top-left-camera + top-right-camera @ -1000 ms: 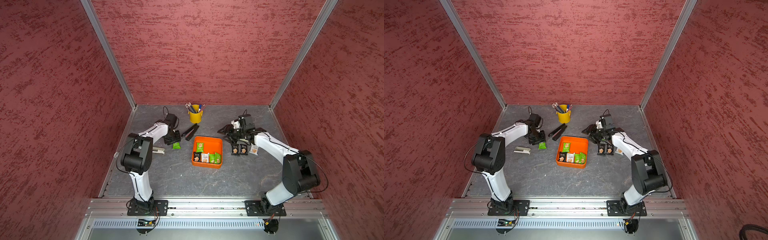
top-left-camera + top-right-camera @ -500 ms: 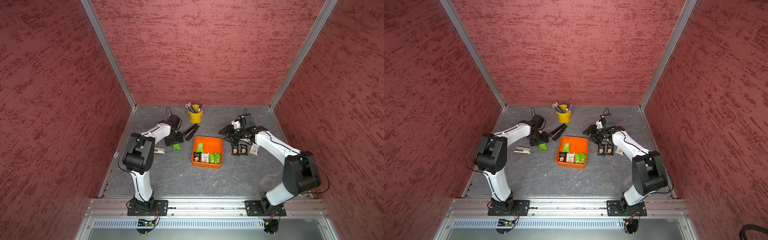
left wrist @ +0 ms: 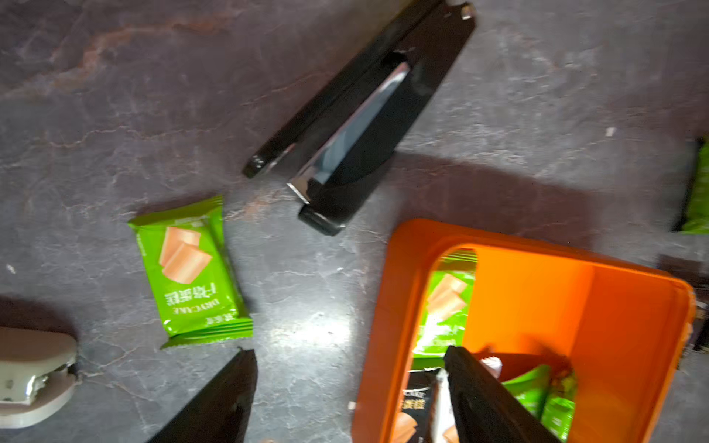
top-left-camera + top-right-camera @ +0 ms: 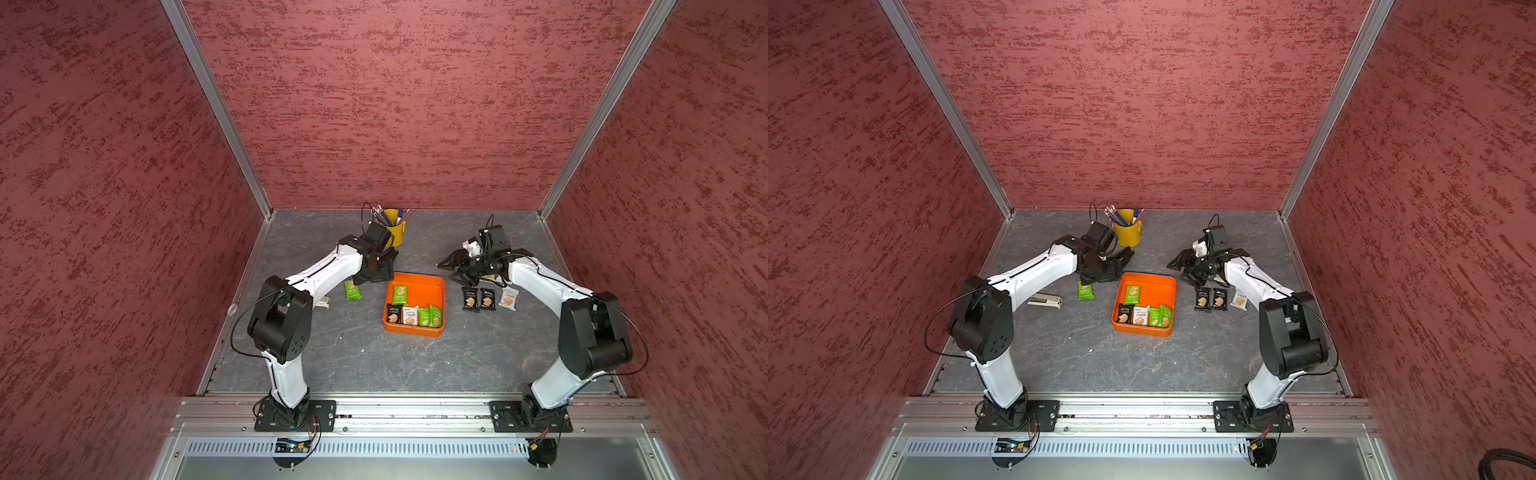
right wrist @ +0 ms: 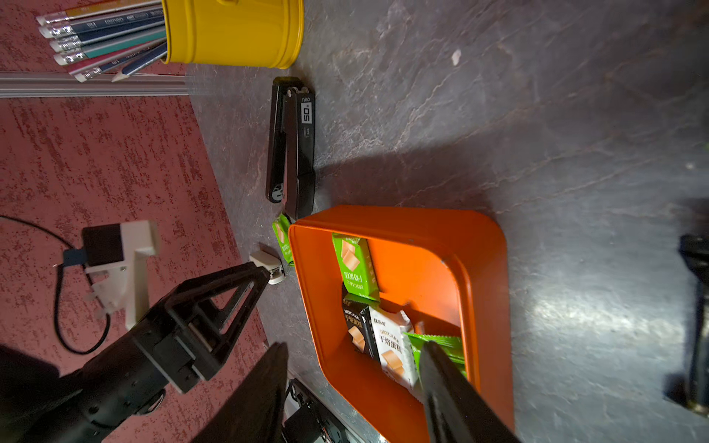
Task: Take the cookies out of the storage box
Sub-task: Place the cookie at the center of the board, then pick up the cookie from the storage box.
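The orange storage box [image 4: 428, 286] sits mid-table and holds several cookies: a green packet [image 4: 400, 294] at its back left and a front row of black [image 4: 393, 313], white [image 4: 410, 316] and green [image 4: 424, 316] ones. One green packet [image 4: 353, 289] lies on the table left of the box. Two black packets [image 4: 470, 298] and a white one [image 4: 508, 297] lie to its right. My left gripper [image 4: 376, 270] hovers open and empty by the box's back left corner [image 3: 399, 237]. My right gripper [image 4: 451, 270] hangs open and empty off the back right corner.
A yellow pen bucket [image 4: 395, 226] stands at the back. A black stapler [image 3: 360, 126] lies between it and the box, under my left wrist. A grey stapler [image 4: 1045, 300] rests left of the loose green packet. Red walls close three sides.
My left gripper has opened, left the green packet on the table, and moved right toward the box's back corner. The right arm has hardly moved.
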Robot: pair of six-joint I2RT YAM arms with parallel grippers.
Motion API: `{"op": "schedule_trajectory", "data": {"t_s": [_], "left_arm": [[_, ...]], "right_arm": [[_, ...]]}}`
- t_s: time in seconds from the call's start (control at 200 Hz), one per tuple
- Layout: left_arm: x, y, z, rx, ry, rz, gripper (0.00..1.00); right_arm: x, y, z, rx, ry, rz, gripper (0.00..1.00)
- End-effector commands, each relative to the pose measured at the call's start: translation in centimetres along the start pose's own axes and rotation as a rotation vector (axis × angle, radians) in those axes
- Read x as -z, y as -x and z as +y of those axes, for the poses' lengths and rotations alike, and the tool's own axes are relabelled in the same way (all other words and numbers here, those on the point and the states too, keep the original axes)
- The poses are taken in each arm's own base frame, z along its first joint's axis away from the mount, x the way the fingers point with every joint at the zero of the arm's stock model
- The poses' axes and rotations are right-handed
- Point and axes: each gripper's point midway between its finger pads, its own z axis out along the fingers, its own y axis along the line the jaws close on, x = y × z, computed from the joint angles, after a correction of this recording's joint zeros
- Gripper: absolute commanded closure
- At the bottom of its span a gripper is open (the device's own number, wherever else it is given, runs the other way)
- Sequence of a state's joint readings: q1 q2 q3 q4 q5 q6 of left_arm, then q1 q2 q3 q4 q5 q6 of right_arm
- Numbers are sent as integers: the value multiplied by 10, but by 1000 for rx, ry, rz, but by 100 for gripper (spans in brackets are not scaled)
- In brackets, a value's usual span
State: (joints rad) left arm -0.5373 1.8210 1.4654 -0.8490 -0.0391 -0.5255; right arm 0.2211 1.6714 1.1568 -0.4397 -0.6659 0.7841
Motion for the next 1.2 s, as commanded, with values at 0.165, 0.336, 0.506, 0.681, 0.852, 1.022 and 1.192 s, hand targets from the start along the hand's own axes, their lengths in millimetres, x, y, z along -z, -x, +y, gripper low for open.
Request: {"op": "schedule_trajectory", "data": {"t_s": [0.165, 0.336, 0.506, 0.681, 0.852, 1.022, 1.192], "left_arm": [[14, -12, -48, -45, -42, -4, 19], [-6, -23, -67, -73, -33, 55, 18], [-28, -33, -70, -59, -13, 112, 18], [-47, -38, -68, -70, 25, 147, 18], [-62, -43, -66, -75, 54, 167, 18], [-74, -47, -61, -78, 79, 181, 19], [-80, -48, -63, -78, 72, 190, 19]], "right_arm": [[5, 10, 5, 36, 58, 25, 41], [13, 11, -3, 33, 53, 26, 41], [22, 11, -14, 24, 43, 15, 41], [27, 10, -23, 8, 41, 10, 41], [32, 10, -28, 4, 29, 3, 41], [36, 9, -31, 1, 12, -3, 41], [38, 9, -33, -4, 4, -3, 41]]}}
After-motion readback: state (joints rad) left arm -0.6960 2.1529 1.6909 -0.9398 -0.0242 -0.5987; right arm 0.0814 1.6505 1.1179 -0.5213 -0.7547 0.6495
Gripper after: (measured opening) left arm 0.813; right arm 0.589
